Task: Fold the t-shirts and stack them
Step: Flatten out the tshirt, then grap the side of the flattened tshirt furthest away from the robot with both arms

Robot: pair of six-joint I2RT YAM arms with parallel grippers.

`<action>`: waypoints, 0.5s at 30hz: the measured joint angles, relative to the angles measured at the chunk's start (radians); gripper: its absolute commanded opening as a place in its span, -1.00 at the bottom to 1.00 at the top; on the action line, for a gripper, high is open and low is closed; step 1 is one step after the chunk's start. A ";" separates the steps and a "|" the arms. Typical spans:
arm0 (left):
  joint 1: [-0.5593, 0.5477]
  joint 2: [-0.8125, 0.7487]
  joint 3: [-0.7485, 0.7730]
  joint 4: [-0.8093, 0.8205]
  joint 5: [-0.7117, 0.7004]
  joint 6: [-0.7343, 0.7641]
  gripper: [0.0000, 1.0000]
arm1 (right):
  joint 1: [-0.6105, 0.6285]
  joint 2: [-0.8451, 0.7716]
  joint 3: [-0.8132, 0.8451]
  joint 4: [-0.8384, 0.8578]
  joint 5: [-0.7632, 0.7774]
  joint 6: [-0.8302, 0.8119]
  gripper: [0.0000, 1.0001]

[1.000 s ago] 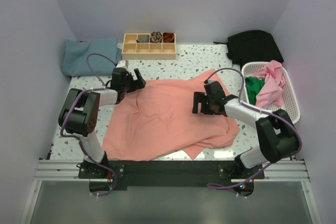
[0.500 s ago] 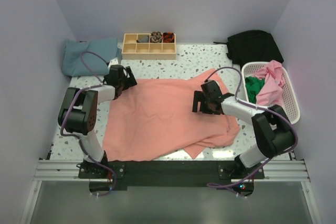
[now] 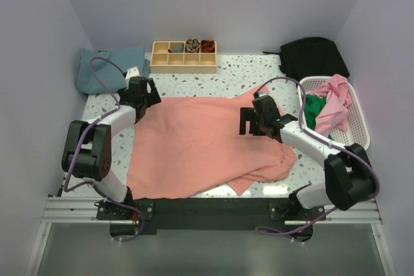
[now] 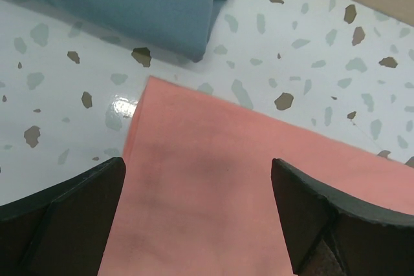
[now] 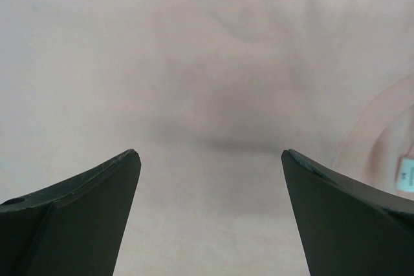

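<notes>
Since the left gripper (image 4: pixel 197 176) has slid out to the pink shirt's (image 3: pixel 194 147) far-left corner, both it and the right gripper (image 5: pixel 210 159) hang wide open and empty over the shirt, spread mid-table and ready for folding

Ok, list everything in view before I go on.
salmon-pink t-shirt: one, salmon pink, spread across the table's middle.
teal-blue t-shirt: one, dusty teal, folded, far left corner.
pink garment: one, pink, bunched in the basket.
green garment: one, green, in the basket beside it.
basket: one, white lattice, table's right edge.
compartment tray: one, pale wood, far edge; small items in its back row.
black fabric: one, black, far right corner.
table: one, white speckled, under everything.
left gripper: one, black, open over the salmon shirt's far left corner.
right gripper: one, black, open over that shirt's right part.
</notes>
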 measured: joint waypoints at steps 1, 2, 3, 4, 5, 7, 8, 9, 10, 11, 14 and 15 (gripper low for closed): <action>0.000 -0.010 0.000 0.006 0.005 0.010 1.00 | 0.000 -0.029 0.010 -0.001 0.008 -0.014 0.94; 0.000 -0.016 0.000 0.010 0.013 0.016 1.00 | 0.000 -0.049 0.024 -0.003 0.023 -0.024 0.97; 0.000 -0.019 0.002 0.012 0.023 0.023 1.00 | 0.000 -0.063 0.050 -0.010 0.043 -0.036 0.97; 0.000 -0.019 0.006 0.012 0.032 0.031 1.00 | -0.002 -0.065 0.076 -0.017 0.065 -0.042 0.97; 0.000 -0.016 0.016 0.008 0.053 0.039 1.00 | -0.009 -0.058 0.122 -0.027 0.104 -0.050 0.97; 0.000 -0.006 0.037 -0.003 0.074 0.047 1.00 | -0.032 -0.029 0.194 -0.039 0.151 -0.059 0.98; 0.000 0.005 0.055 -0.005 0.088 0.049 1.00 | -0.052 -0.005 0.237 -0.045 0.172 -0.061 0.97; 0.001 0.018 0.070 -0.005 0.103 0.053 1.00 | -0.075 0.027 0.280 -0.054 0.190 -0.062 0.97; 0.002 0.030 0.080 -0.004 0.116 0.054 1.00 | -0.094 0.055 0.315 -0.060 0.204 -0.064 0.97; 0.005 0.038 0.082 -0.003 0.132 0.054 1.00 | -0.120 0.094 0.353 -0.058 0.211 -0.064 0.97; 0.027 0.056 0.082 -0.008 0.183 0.053 1.00 | -0.186 0.224 0.456 -0.065 0.208 -0.068 0.97; 0.040 0.062 0.082 -0.008 0.208 0.053 1.00 | -0.202 0.265 0.484 -0.067 0.206 -0.068 0.97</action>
